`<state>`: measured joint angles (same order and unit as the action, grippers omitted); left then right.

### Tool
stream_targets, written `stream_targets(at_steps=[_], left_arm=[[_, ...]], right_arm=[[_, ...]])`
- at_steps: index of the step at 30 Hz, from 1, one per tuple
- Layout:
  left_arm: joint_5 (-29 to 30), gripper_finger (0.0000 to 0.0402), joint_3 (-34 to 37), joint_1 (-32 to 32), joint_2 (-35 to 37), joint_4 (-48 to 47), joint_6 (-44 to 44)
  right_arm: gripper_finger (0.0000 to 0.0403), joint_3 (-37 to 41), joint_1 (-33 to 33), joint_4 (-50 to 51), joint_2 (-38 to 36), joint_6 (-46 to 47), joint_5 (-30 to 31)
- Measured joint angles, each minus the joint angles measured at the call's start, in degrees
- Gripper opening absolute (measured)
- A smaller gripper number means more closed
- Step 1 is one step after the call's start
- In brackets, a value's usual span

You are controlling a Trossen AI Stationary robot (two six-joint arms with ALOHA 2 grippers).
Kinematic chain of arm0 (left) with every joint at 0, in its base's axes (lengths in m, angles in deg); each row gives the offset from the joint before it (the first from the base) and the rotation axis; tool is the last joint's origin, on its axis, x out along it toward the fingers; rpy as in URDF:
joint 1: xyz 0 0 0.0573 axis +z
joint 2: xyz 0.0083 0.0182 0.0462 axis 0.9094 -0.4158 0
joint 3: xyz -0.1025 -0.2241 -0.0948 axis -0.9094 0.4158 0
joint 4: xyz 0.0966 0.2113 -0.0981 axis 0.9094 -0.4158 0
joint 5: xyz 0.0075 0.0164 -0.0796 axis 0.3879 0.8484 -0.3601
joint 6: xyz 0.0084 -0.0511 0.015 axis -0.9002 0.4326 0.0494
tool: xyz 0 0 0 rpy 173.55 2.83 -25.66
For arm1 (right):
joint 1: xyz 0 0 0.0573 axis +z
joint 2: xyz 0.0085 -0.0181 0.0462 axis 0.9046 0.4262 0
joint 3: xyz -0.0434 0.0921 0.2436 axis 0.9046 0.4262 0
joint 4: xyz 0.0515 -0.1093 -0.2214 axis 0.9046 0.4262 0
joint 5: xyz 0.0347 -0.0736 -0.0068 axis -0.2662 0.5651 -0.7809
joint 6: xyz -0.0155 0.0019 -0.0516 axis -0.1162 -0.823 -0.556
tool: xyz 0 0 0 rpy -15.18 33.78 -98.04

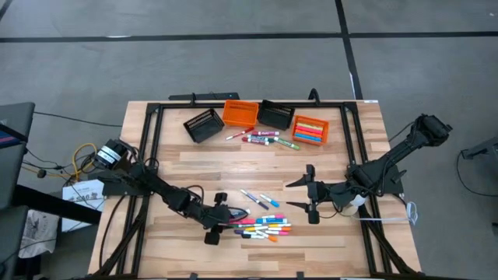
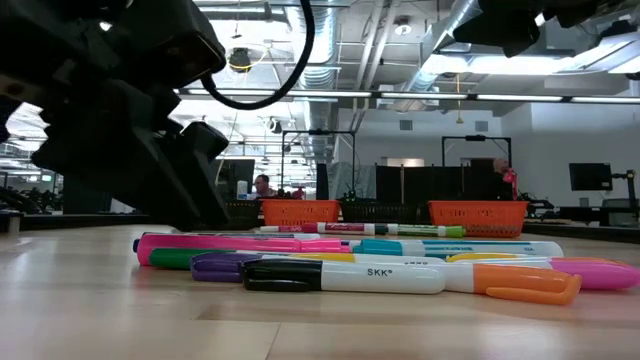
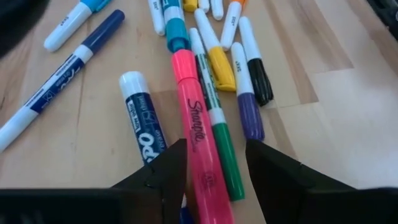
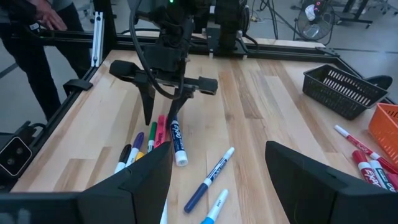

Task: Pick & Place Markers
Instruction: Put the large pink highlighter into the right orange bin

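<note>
high view first: i see four small bins along the far edge of the table, two black and two orange. the right-hand orange bin already holds a few markers, laid side by side. the other orange bin and the black bins look empty from here, though i can't be sure through the mesh.

that leaves most of the work. one loose group of markers lies just in front of the bins, and a bigger pile of markers sits near the front edge, with a few blue-capped ones just behind it.

my left gripper is down at the near pile. from the left wrist camera its fingers stand apart on either side of a pink marker, with a green marker just beside it and a blue-labelled marker on the other side. the jaws straddle the pink one but i don't see them pinching it yet, so nothing is lifted.

my right gripper waits near the right side of the pile, jaws spread wide and empty.

by my reckoning the task is early: a handful binned, well over a dozen still on the wood, and the current pick is only at the closing stage.
</note>
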<state>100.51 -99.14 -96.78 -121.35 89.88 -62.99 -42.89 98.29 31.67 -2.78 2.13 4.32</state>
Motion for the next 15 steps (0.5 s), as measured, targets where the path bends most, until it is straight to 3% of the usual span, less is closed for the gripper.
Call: stream_targets(at_steps=[15], left_arm=[[0.11,0.0125,0.00,0.02,0.00,-0.12,0.17]], right_arm=[[0.0249,-0.01,0.00,-0.01,0.00,0.00,0.02]])
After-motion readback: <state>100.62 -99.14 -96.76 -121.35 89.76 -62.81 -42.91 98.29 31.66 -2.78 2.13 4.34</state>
